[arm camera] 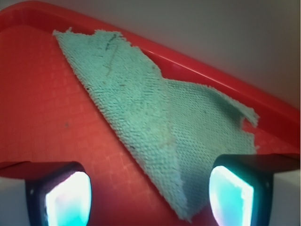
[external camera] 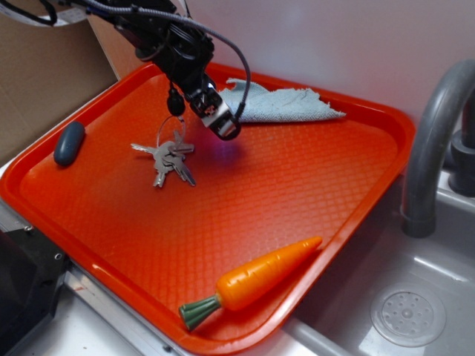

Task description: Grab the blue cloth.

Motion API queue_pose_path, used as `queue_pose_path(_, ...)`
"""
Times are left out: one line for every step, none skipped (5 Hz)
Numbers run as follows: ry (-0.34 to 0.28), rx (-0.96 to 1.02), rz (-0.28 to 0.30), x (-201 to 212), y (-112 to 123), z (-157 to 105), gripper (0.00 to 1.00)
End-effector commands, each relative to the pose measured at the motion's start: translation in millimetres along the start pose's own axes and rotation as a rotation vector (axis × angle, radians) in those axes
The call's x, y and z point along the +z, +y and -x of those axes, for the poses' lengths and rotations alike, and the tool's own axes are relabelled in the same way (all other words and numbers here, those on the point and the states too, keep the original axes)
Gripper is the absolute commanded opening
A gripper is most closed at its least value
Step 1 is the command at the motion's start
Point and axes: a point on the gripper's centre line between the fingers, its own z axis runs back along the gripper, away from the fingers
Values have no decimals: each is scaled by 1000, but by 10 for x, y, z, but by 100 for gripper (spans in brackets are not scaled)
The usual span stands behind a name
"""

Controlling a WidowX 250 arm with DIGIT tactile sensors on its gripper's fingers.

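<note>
So the grab hasn't happened yet, as far as I can tell. The claw (external camera: 223, 124) is hanging just above the orange tray (external camera: 297, 193), spread wide with nothing between its pads; in the wrist view you can see both fingertips (arm camera: 66, 197) glowing at the bottom corners with a big gap between them. The blue cloth (external camera: 286, 104) is lying flat-ish and a bit crumpled right in front of the claw, up against the tray's far rim. From the wrist view one pointy corner of it reaches down into the gap, close to the right-hand pad, but nothing is pinched and I can't tell if anything's even touching. I'd say the approach is mostly done, and what's left is dropping down onto the fabric, closing and lifting. Probably want to nudge a bit forward first so it bites more than just that corner tip, otherwise it might slip out. Count-wise: one cloth, one tray, one bunch of keys (external camera: 169, 157) on a ring sitting just behind and to one side of the claw, one dark blue-grey pebble thing (external camera: 69, 142) further off on the tray's side edge (not the target, don't mix them up), and one toy carrot (external camera: 256, 280) well away at the near rim. Off the tray there's one grey faucet (external camera: 434, 141) and a sink with one drain (external camera: 408, 317).
</note>
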Motion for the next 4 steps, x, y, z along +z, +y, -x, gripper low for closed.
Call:
queue_pose_path(-2,8,14,-87,104,-153,100)
queue_pose_path(43,-12,78,-223,-39,14,100)
queue_pose_path(80,-21,63,-348,-89,77,100)
queue_pose_path(80,-8,-4,-457,9,-7,50)
